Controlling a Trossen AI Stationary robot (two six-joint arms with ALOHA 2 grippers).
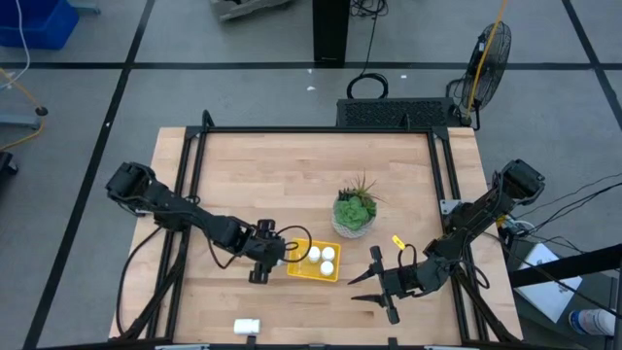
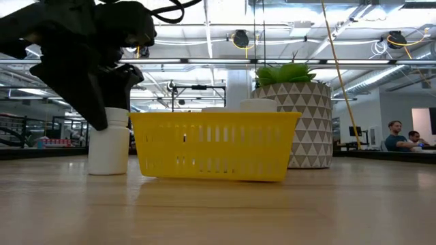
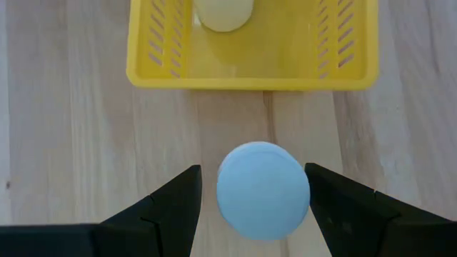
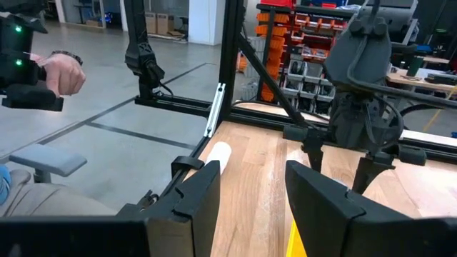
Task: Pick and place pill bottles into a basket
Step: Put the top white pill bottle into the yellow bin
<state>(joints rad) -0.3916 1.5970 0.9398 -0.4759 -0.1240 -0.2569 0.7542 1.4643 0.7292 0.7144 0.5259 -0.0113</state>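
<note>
Writing: none readable | left gripper (image 3: pixel 253 207) straddles pill bottle (image 3: pixel 263 189), fingers apart | right gripper (image 1: pixel 374 282) narrow

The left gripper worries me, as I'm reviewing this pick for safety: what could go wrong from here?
1. The left gripper straddles a small white cylindrical pill bottle with a gap visible on one side; lifting now might leave or topple it.
2. The bottle stands close beside the shallow bright-yellow plastic basket; a low carry could catch the basket wall.
3. A white bottle lying near the table's front edge might roll off.

Overhead, table-level, two wrist views
</note>
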